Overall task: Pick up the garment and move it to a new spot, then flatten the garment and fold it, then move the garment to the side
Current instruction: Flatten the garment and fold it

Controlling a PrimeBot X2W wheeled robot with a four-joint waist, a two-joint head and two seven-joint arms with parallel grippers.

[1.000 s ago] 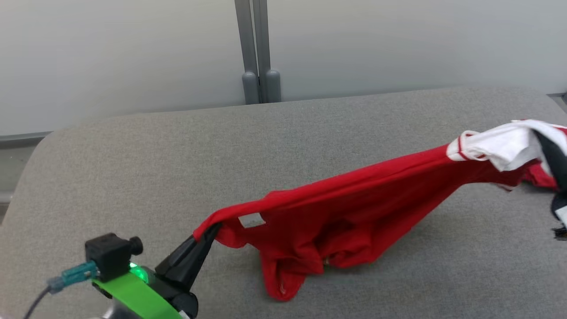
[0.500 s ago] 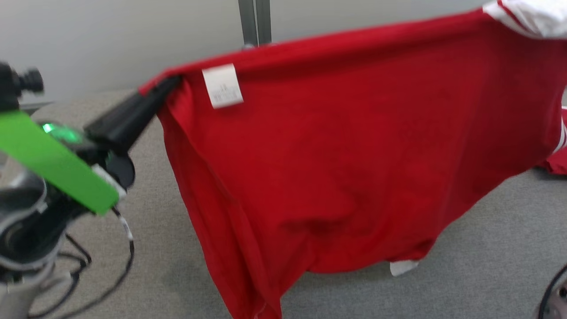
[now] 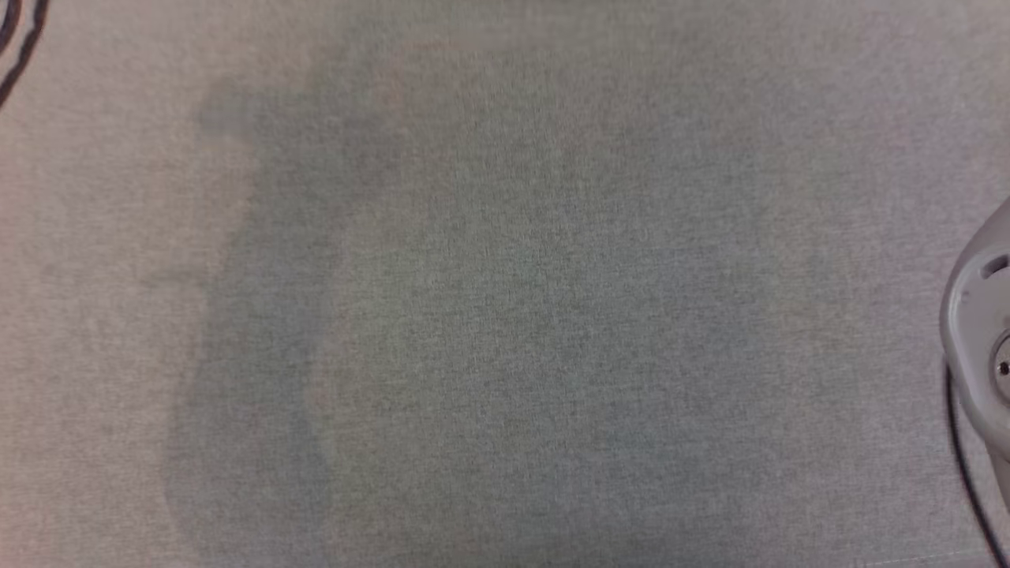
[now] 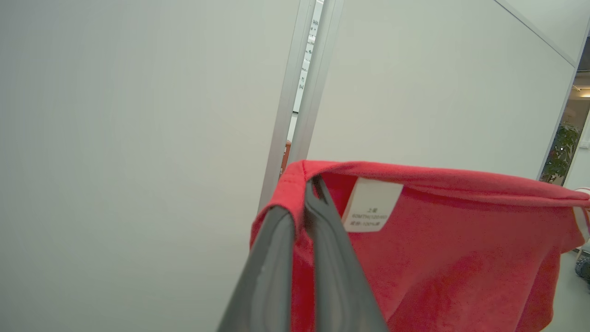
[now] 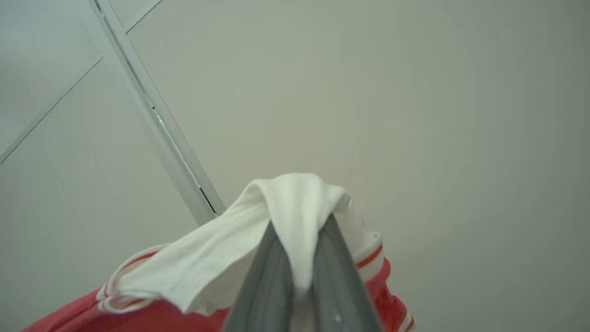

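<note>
Now, garment [image 4: 461,258]: red shirt, held up in the air, stretched between both grippers, body hanging down below the top edge.
white sleeve [image 5: 286,198]: white with thin red stripes at the cuff, bunched and draped over the right fingers; red cloth hangs below it.
care label [image 4: 371,205]: white tag sewn inside the red hem, just beside the left fingers, small print unreadable.
left gripper [image 4: 304,198]: clamped tight on a corner of the red hem, cloth folded over the fingertips.
right gripper [image 5: 299,230]: pinched closed on the white sleeve, cloth squeezed between the two fingers.
wall panels [image 4: 138,138]: pale grey, plain, behind the garment in both wrist views.
metal post [image 4: 299,92]: joins two panels, runs up behind the left grip.
plant [image 4: 560,157]: green, far right through an opening, blurry.
grey surface [image 3: 505,315]: felt-like cloth top in the head view, with a soft dark shadow across the left and middle.
robot part [image 3: 978,331]: pale rounded casing at the right edge of the head view.
cable [image 3: 16,39]: dark loop at the top left corner.
</note>
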